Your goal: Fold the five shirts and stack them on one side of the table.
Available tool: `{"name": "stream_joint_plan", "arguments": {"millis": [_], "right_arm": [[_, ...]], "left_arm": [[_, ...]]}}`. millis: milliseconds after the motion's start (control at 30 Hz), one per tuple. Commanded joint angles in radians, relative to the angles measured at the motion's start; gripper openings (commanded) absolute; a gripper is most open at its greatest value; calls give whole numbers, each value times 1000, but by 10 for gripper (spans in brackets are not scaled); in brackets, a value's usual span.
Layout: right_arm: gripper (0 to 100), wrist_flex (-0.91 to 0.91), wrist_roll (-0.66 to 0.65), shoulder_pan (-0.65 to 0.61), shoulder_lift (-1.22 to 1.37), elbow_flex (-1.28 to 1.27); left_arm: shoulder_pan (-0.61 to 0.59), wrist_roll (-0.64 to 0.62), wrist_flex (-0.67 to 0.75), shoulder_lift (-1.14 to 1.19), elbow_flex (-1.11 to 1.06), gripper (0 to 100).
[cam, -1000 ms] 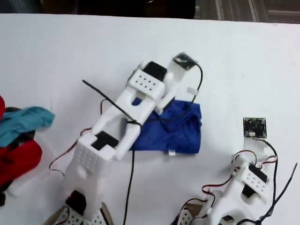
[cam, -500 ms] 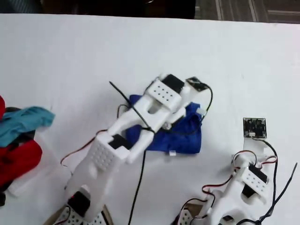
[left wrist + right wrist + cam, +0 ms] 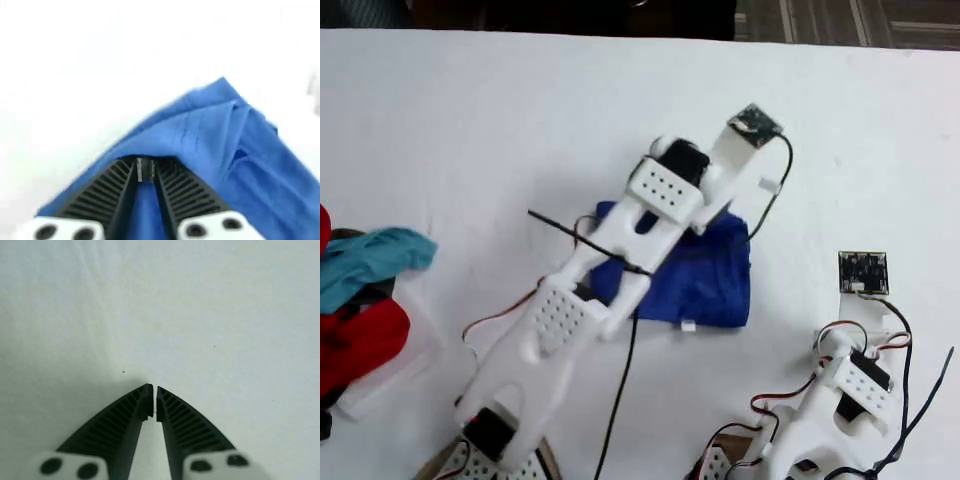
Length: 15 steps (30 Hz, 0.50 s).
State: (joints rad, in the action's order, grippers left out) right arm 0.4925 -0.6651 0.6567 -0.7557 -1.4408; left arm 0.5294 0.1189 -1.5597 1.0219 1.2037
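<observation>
A blue shirt (image 3: 700, 275), partly folded, lies in the middle of the white table (image 3: 470, 120). My left arm stretches across it from the front left. Its gripper (image 3: 713, 217) sits at the shirt's far edge, mostly hidden under the wrist. In the left wrist view this gripper (image 3: 145, 169) is shut, with the blue shirt (image 3: 215, 135) pinched at its tips and creases running away from them. My right gripper (image 3: 154, 402) is shut on nothing, low over bare table. The right arm (image 3: 850, 385) is folded back at the front right corner.
A heap of shirts lies at the table's left edge, a teal one (image 3: 370, 262) on top of red ones (image 3: 358, 340). Cables trail from both arms near the front edge. The far half of the table is bare white cloth.
The left arm has swung right and then stretched toward the shirt's far right corner. The blue shirt lies in the same place, and the right arm has not moved.
</observation>
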Motion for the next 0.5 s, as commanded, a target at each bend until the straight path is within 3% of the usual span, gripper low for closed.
{"name": "stream_joint_plan", "arguments": {"millis": [0, 100, 200, 333, 467], "right_arm": [[20, -18, 9, 1, -19, 5], [20, -18, 9, 1, -19, 5], [20, -18, 9, 1, -19, 5], [20, -18, 9, 1, -19, 5], [20, -18, 9, 1, -19, 5]], "left_arm": [[-15, -5, 43, 38, 114, 25], [-29, -11, 41, 86, 174, 25], [-43, -98, -28, 87, 282, 25], [-38, -209, -209, 81, 478, 25], [-26, -212, -229, 68, 390, 25]]}}
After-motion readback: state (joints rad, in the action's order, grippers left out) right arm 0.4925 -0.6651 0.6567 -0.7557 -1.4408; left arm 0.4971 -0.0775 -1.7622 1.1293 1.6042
